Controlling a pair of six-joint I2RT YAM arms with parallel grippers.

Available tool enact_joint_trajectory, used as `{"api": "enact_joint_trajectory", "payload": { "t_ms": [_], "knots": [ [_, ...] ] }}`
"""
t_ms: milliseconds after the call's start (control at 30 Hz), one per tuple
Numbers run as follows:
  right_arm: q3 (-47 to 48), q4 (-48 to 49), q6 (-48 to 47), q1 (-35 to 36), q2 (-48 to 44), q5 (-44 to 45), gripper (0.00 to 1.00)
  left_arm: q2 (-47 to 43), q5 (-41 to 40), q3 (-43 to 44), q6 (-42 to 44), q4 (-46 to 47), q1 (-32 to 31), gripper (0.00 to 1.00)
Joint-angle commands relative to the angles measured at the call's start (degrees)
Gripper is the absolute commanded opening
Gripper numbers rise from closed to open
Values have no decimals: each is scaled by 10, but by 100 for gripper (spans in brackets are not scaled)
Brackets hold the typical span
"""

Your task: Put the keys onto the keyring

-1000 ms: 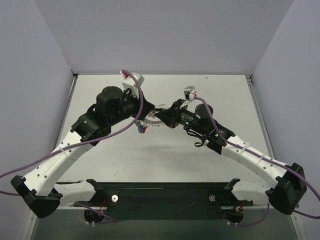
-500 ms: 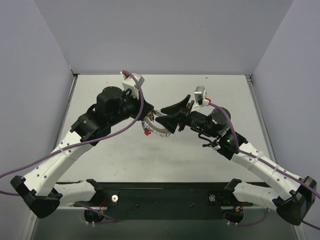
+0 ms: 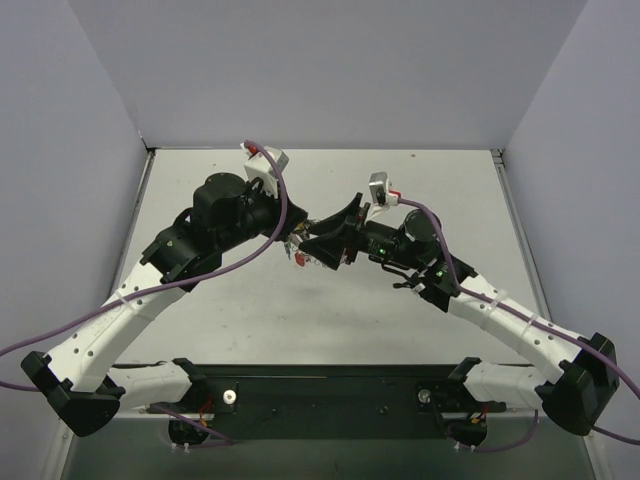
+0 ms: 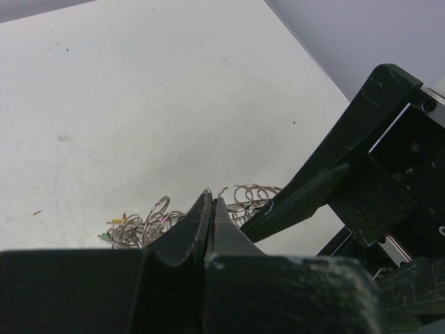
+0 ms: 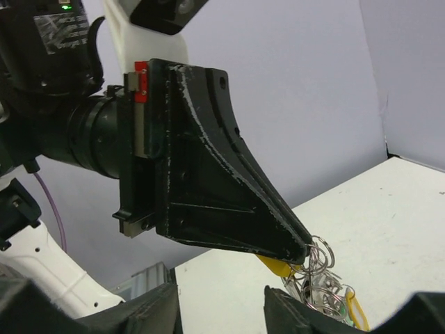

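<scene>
**Left gripper** (image 3: 293, 240): placed at 9 o'clock of the bunch; fingers pressed together, clamped on the keyring (image 4: 247, 197), whose silvery coils hang from the tip, near the centre of the table (image 3: 330, 325)

**Keys:** a red key (image 3: 298, 259) is seen at 6 o'clock of that tip, a yellow key (image 5: 274, 265) directly under it, and a green key (image 4: 106, 237) at the far end of the coils; whether any is already threaded cannot be told

**Right gripper** (image 3: 312, 246): placed at 3 o'clock of the bunch; jaws apart, nothing held, one finger just beside the coils

**Step judged:** ring held steady, a key to be taken

**Next move:** one key head is to be pinched alone and its hole lined up with the wire end
</scene>
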Motion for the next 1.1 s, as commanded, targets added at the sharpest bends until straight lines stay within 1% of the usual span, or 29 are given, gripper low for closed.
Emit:
{"api": "enact_joint_trajectory", "payload": {
  "t_ms": [0,100,267,433,467,500,933,1067],
  "knots": [
    [8,23,24,6,0,64,57,-19,2,21,-4,50,-3,0],
    [2,29,28,5,7,73,62,-20,4,19,-5,53,-3,0],
    [9,36,46,5,28,81,62,-19,10,17,-7,55,-2,0],
    [15,39,53,5,42,84,50,-20,11,14,-8,59,-3,0],
    [15,39,56,5,44,84,44,-20,13,14,-9,59,-3,0],
    [14,42,57,5,44,86,41,-20,14,14,-10,60,-3,0],
    [5,58,61,5,37,127,40,-24,20,5,-14,66,-3,0],
    [8,61,65,6,40,130,33,-23,24,4,-18,72,-3,0]
  ]
}}
